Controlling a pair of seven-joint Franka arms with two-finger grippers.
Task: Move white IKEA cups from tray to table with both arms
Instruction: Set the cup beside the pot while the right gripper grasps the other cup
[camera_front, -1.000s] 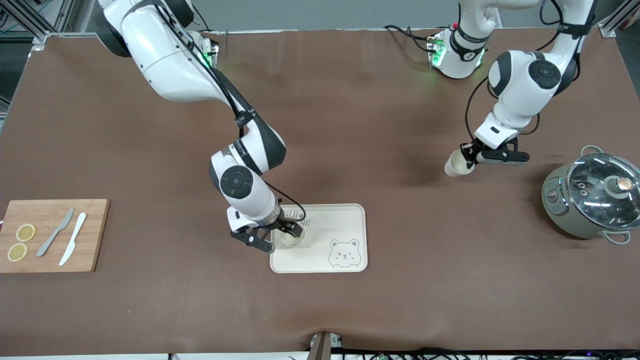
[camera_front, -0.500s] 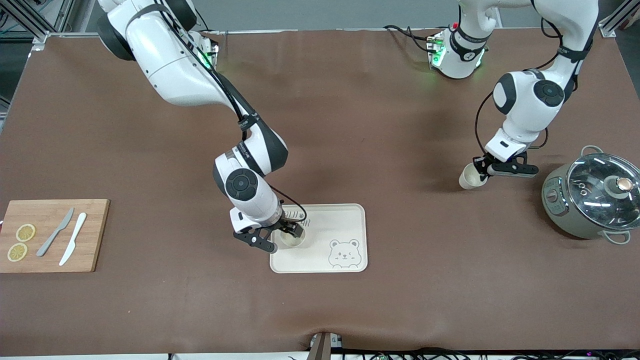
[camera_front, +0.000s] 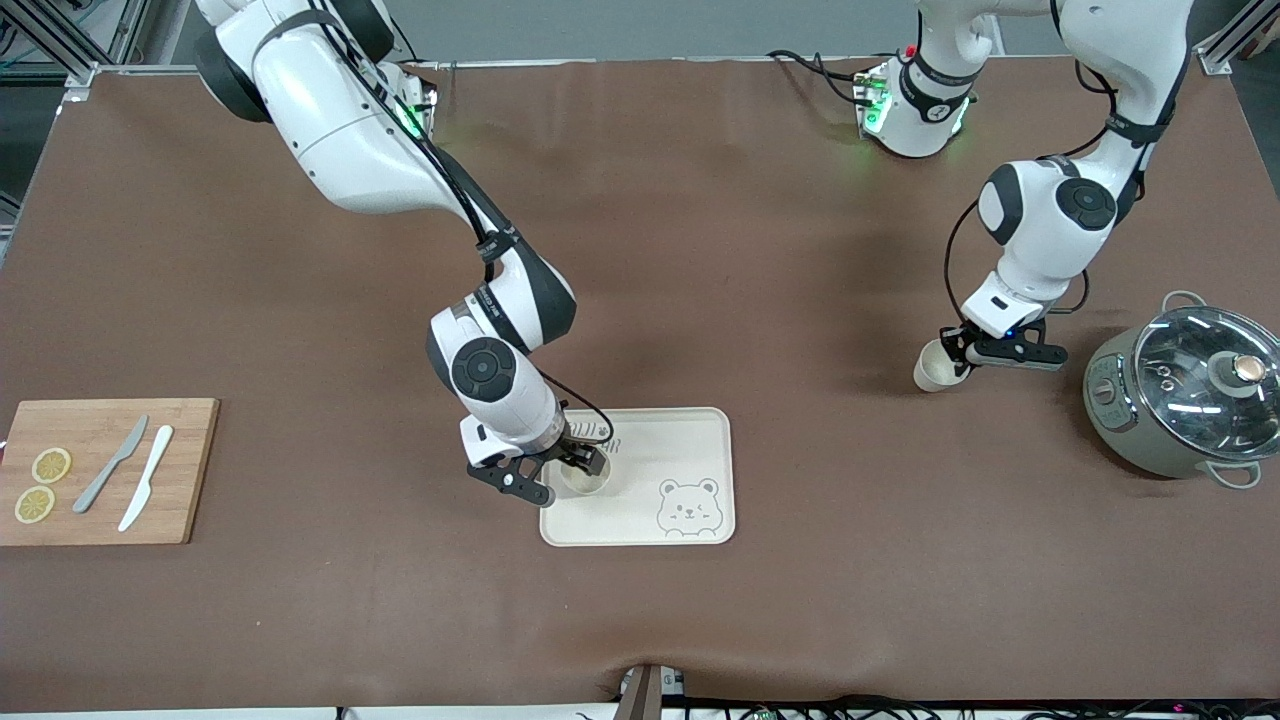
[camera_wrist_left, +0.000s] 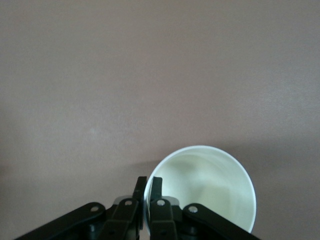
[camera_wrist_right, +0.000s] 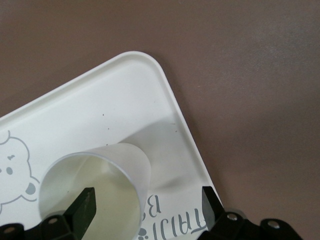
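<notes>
Still one cup (camera_front: 585, 478) on tray (camera_front: 690, 440)

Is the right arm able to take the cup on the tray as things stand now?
Probably yes. The right gripper is down at the cup on the tray, jaws open, one finger inside the rim and one outside. Nothing blocks it.

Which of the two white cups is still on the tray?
The cup at the right gripper, whose open fingers straddle its wall, stands on the tray. The other cup is pinched by the left gripper over the table.
</notes>
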